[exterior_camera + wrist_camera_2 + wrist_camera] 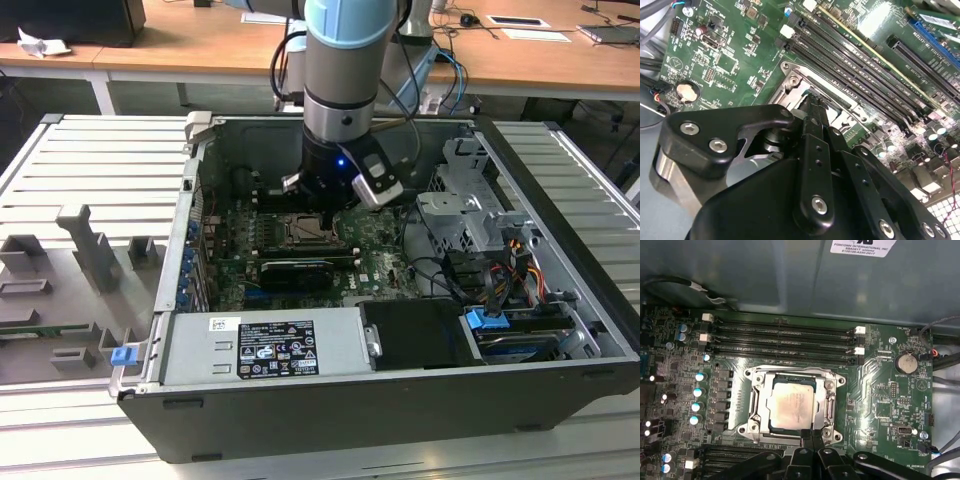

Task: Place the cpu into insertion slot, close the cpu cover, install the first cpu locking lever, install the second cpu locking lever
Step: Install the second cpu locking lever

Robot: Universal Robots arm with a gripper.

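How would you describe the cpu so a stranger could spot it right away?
Inside the open computer case, find the green motherboard. Beside the long black memory slots sits a silvery metal frame; the cpu is the flat dull beige square within it.

1. The robot arm [338, 60] points straight down in the exterior view.
2. Its wrist is a fat silver and light blue tube with a black end and a small blue light.
3. The gripper [812, 434] hangs at the bottom of the arm.
4. Its two black fingers [816, 120] are pressed together with no gap between the tips.
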